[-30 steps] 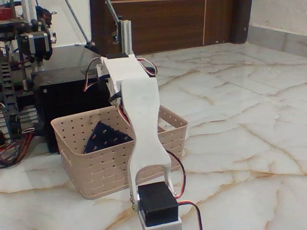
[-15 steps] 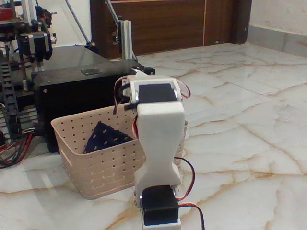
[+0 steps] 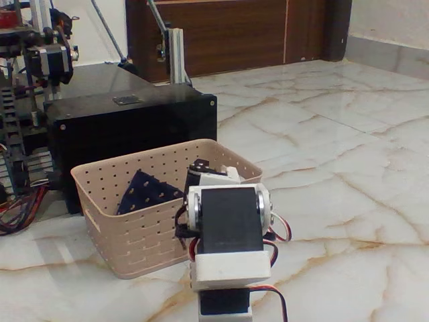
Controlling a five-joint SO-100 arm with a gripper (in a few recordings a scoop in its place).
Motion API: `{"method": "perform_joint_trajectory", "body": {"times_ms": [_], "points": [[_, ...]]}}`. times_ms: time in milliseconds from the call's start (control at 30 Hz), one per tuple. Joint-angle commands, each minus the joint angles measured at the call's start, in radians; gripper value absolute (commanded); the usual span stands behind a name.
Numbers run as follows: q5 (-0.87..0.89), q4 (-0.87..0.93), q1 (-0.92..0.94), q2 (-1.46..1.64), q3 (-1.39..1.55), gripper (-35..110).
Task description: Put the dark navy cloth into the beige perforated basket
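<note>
While folded low, arm fronts basket; cloth inside

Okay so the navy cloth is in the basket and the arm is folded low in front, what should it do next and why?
Probably nothing beyond resting where it is. The dark navy cloth already lies inside the beige perforated basket, just behind its front rim, and the arm is folded low in front, clear of the cloth.

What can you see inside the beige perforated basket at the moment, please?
The dark navy cloth lies inside the beige perforated basket, left of the middle, just behind its front rim. The folded white arm in front covers the basket's right part, so anything there is hidden.
</note>
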Motion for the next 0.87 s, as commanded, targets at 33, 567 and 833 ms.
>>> {"method": "perform_joint_trajectory", "body": {"times_ms": [33,567,833], "points": [[-0.026,-0.089,0.017,0.029,0.035,0],[-0.144,-0.124,0.055,0.028,0.035,0],[-0.152,-0.121,0.055,0.028,0.035,0]]}}
